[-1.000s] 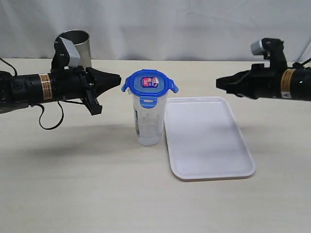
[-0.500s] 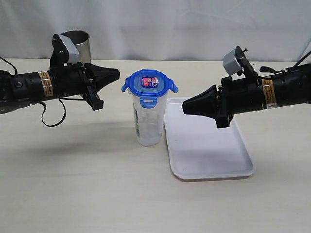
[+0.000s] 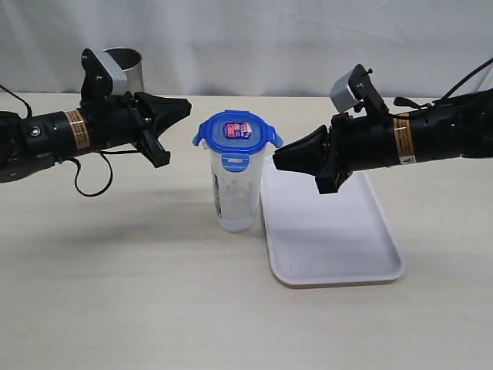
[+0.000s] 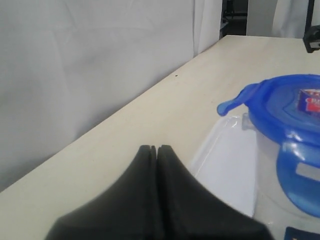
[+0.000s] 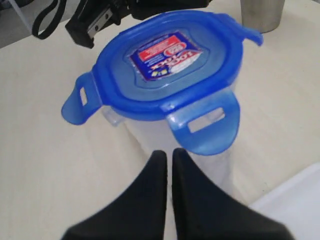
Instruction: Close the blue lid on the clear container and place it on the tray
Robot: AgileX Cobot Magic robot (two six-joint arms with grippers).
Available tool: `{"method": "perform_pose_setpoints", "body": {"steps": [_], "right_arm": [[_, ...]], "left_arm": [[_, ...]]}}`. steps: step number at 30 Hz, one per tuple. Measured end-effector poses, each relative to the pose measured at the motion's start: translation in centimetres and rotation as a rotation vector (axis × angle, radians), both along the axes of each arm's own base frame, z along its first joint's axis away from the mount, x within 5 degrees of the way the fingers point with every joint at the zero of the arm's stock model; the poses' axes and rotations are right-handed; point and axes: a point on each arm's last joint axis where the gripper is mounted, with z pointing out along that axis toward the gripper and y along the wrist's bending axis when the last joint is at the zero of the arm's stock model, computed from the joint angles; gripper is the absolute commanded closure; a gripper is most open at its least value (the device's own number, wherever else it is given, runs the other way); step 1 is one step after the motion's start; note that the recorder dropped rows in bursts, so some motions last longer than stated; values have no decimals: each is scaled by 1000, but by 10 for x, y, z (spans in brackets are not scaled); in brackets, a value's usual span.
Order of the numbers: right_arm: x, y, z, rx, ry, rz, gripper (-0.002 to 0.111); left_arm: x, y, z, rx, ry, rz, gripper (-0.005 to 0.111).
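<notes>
steel cup (image 3: 132, 71) partly behind L arm (image 3: 54, 132), clear container (image 3: 233, 193) label unreadable

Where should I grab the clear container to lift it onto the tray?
Grip the clear container around its wall below the blue lid, coming in level from the tray side. It stands upright, and the lid's splayed flaps would likely foul a top-down grasp.

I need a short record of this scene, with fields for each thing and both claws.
blue lid: on the clear container, side flaps sticking out
clear container: upright on table, beside the tray, not on it
tray: right of container
left claw: shut, empty, left of lid
right claw: shut, empty, right of lid
steel cup: far left, at the back
</notes>
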Motion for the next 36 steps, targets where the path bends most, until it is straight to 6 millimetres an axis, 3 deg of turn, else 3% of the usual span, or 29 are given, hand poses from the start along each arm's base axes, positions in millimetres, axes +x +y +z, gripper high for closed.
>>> {"method": "perform_pose_setpoints", "body": {"steps": [36], "right_arm": [[9,-4,-9,-39,-9,-94,104]], "left_arm": [[1,-4,-5,67,-4,33,107]]}}
